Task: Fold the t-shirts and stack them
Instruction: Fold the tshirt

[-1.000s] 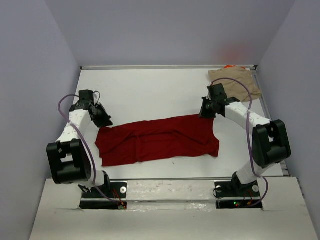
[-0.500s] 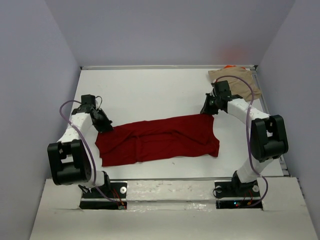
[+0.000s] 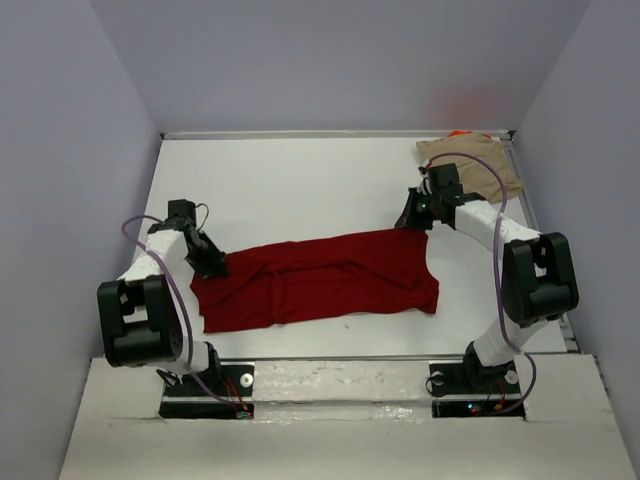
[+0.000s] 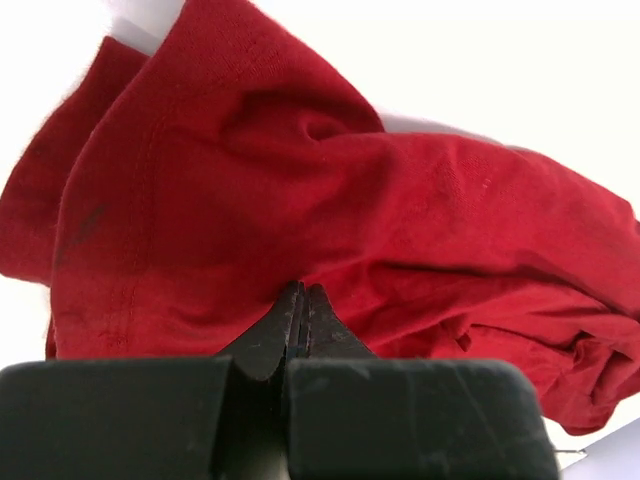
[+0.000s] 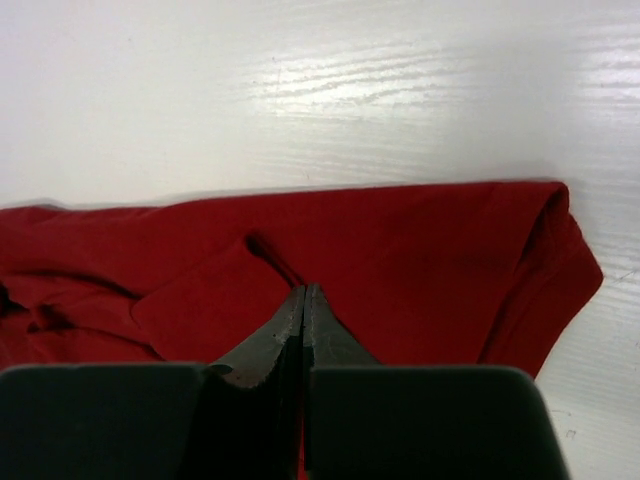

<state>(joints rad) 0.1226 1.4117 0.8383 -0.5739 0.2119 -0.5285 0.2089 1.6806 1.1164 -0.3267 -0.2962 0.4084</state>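
**Both claws shut at the ends of the red shirt**

Shirt: the dark red t-shirt [image 3: 315,280] lies rumpled and stretched sideways across the near middle of the bench [image 3: 290,180]. Its outline is the same as a second ago. The tan t-shirt [image 3: 480,165] sits bunched in the far right corner, with the orange sliver [image 3: 460,133] poking out behind it at the back edge. Neither has shifted.

Change: my left claw [image 3: 212,264] has dropped nearer and inward over the last second. It was off the cloth beyond the shirt's far left corner and is now at that corner. My right claw [image 3: 412,218] has edged slightly farther out and is at the far right corner of the red shirt.

Left claw: closed fully, no gap between the fingertips [image 4: 278,335]. The tips press against a ridge of red fabric beside a stitched hem. I cannot tell whether any cloth is caught between them.

Right claw: also closed tight. The fingertips [image 5: 270,345] hover above flat red cloth just nearer than the shirt's far edge, next to a small folded flap. It has no pinch here.

Pose: my left forearm reaches up from the base and angles in, with the wrist tipped down toward the shirt. My right forearm stretches out toward the far right, with the wrist bent back inward and down. The tan shirt is just beyond that wrist.
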